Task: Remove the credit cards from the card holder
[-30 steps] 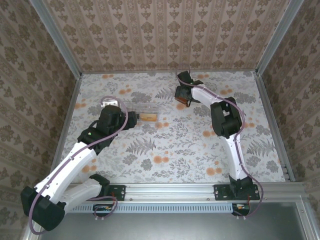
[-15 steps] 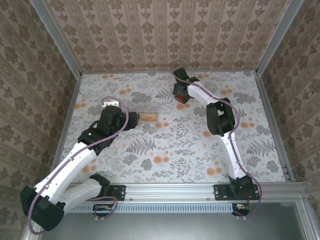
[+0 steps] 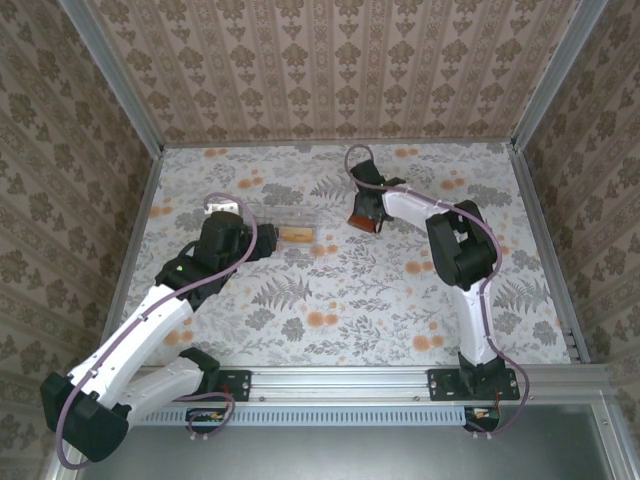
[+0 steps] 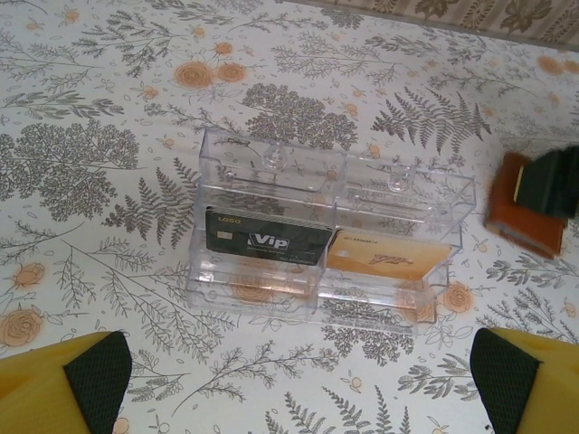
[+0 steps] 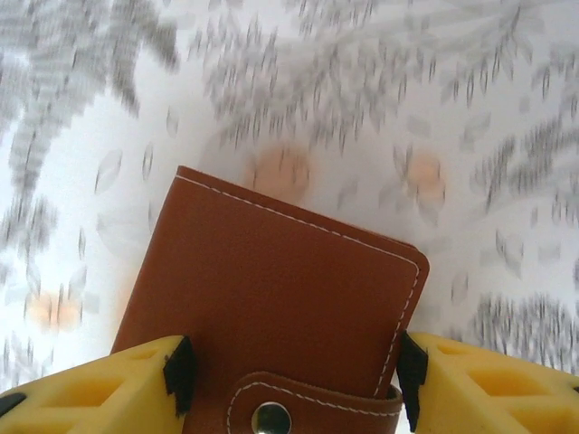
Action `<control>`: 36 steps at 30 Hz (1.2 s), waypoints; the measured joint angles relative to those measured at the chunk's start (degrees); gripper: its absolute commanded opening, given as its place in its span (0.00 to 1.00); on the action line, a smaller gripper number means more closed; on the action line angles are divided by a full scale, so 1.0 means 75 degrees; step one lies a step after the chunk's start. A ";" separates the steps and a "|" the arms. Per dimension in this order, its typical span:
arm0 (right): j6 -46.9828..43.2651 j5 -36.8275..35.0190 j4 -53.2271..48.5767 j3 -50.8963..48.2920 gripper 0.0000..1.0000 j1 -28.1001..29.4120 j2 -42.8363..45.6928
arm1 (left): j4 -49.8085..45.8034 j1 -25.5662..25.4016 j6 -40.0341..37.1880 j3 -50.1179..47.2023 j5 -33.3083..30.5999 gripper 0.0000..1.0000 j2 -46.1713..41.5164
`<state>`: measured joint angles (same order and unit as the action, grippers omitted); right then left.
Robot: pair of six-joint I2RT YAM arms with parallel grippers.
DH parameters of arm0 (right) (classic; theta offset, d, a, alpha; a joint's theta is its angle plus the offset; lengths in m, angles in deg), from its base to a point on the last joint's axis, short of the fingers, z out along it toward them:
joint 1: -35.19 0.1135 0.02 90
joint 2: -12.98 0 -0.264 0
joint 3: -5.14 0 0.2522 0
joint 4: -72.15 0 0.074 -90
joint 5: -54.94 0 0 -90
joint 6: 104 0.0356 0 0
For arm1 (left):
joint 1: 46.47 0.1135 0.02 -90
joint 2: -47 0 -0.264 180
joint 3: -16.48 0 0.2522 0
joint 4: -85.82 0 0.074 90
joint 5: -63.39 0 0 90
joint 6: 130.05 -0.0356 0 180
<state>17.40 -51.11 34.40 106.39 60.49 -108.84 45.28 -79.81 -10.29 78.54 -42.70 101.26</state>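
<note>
- Card holder (image 5: 271,298): right gripper (image 5: 294,378) has just narrowed onto its sides and carries it nearer.
- Left gripper (image 4: 298,384) splayed wide; credit cards (image 4: 267,242) lie in clear box (image 4: 335,181), but extraction has not begun.

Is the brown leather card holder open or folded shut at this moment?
Shut. The card holder is folded flat, and its snap strap lies fastened over the cover.

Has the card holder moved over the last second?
Yes: the card holder has shifted toward the near edge, now about level with the clear box.
</note>
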 measured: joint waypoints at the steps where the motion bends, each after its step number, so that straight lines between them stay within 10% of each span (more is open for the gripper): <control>1: -0.0003 -0.0003 0.0125 -0.0466 0.60 0.0131 0.0297 | 0.0012 0.0000 0.0000 0.0000 0.0009 1.00 0.0000; 17: 0.0233 -0.1064 -0.0006 -0.4325 0.65 0.2990 0.3325 | 0.0219 -0.1778 0.0152 -0.0134 -0.0256 1.00 0.0452; 23: 0.0023 -0.1582 -0.0731 -0.4176 0.47 0.3238 0.3343 | 0.0592 -0.2430 0.0405 -0.0656 -0.0781 1.00 0.0708; 36: 0.0015 -0.1597 -0.1119 -0.4062 0.44 0.3567 0.3343 | 0.0857 -0.1521 0.1052 -0.1827 -0.0664 1.00 -0.0889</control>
<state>17.51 -63.09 26.00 75.92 87.25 -83.77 51.70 -91.22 -2.40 64.83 -47.69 94.59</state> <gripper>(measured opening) 0.438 0.994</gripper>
